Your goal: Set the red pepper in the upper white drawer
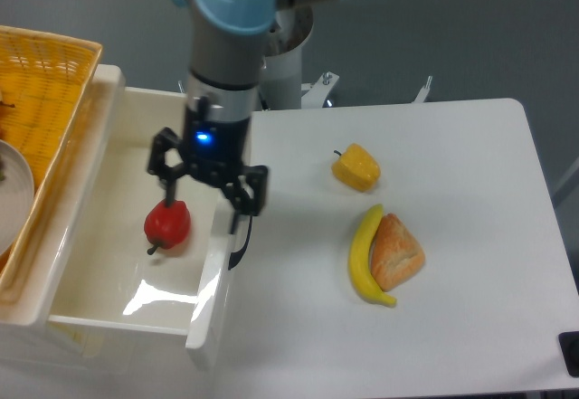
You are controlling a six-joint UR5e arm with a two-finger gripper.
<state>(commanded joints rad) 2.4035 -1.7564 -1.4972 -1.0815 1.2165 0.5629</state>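
My claw [210, 187] hangs over the right wall of the upper white drawer [99, 304], its two fingers spread wide apart and gripping nothing; one finger [166, 166] sits above the drawer's inside, the other [254, 191] over the wall by the dark curved handle [239, 241]. A blue light glows on my wrist just above the fingers. The red pepper [167, 224] lies free on the drawer floor, below and just left of my left-hand finger, with its short dark stem pointing toward the front-left. Against the drawer's far left side leans a yellow wicker basket [54, 91], with the rim of a white plate [18, 202] showing at the frame edge. On the white table [470, 164] to my right sit a yellow pepper [356, 167], and nearer the front a banana [365, 256] touching an orange wedge of bread [396, 252].
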